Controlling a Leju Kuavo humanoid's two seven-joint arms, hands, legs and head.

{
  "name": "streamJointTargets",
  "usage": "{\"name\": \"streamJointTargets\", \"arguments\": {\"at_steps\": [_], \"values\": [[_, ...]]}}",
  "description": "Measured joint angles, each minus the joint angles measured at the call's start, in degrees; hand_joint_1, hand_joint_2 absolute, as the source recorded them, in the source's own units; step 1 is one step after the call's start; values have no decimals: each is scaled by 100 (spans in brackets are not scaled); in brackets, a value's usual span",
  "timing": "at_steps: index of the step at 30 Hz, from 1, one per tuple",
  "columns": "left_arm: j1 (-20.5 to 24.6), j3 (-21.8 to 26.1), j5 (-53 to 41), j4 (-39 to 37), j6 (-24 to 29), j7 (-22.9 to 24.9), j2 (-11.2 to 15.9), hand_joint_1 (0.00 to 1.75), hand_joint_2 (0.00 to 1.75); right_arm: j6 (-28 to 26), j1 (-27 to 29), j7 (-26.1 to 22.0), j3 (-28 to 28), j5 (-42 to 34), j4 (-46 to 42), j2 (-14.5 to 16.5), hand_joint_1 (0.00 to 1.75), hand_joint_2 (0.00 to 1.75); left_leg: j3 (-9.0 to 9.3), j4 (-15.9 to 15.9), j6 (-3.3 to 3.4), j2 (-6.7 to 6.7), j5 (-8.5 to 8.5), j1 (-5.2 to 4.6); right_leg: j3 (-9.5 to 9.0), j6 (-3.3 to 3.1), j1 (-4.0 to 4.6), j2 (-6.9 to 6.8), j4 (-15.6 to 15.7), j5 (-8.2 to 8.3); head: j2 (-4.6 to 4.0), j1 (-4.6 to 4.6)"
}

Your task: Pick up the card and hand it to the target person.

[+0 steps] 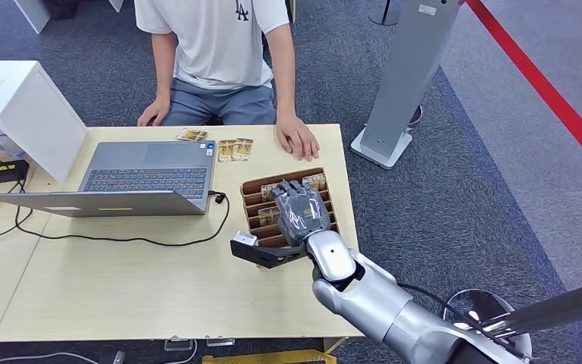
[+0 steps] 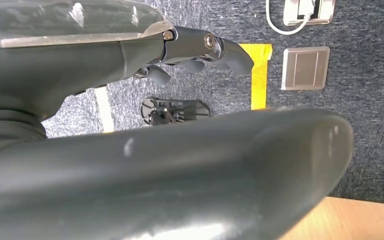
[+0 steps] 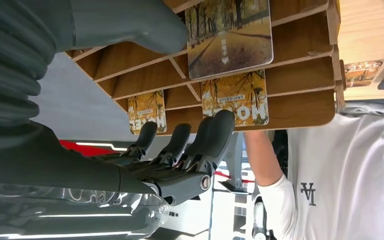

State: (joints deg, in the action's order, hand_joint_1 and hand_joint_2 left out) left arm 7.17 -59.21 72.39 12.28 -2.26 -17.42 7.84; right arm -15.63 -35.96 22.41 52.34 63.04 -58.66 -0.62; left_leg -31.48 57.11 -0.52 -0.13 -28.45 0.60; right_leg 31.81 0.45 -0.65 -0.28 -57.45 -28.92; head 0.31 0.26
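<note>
A brown wooden card rack (image 1: 251, 205) stands on the table's right side with several autumn-print cards in its slots. My right hand (image 1: 298, 210) hovers over the rack with its fingers stretched out and holds nothing. In the right wrist view a card (image 3: 230, 35) stands in a slot between my thumb (image 3: 130, 22) and fingers (image 3: 190, 142), with two more cards (image 3: 235, 97) one slot further. The person in a white shirt (image 1: 220, 38) sits across the table, one hand (image 1: 297, 140) flat on it. My left hand (image 2: 195, 50) hangs beside the table, fingers loosely apart and empty.
An open laptop (image 1: 148, 178) with a black cable (image 1: 121, 239) takes up the table's left middle. Loose cards (image 1: 235, 149) lie near the person. A white box (image 1: 23, 106) stands at the left, and a grey stand (image 1: 405, 76) on the carpet at the right.
</note>
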Motion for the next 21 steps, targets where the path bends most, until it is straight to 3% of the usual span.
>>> {"name": "streamJointTargets", "arguments": {"at_steps": [6,15,21], "values": [[2,0,0,0,1,0,-7,0,0,-14,-27,-33,45,-60,163,48,108,175,1,0,0,0,0,0,0,0,0,0,0,0,0,-3],[7,0,-2,0,3,2,-12,0,0,-87,-86,-87,54,-96,349,105,110,175,3,0,0,1,0,0,-1,0,0,1,0,0,0,-2],[8,-2,-2,0,3,2,-16,0,0,-111,-98,-91,58,-107,435,127,99,175,6,0,0,1,0,0,-3,0,0,1,0,0,0,-2]]}}
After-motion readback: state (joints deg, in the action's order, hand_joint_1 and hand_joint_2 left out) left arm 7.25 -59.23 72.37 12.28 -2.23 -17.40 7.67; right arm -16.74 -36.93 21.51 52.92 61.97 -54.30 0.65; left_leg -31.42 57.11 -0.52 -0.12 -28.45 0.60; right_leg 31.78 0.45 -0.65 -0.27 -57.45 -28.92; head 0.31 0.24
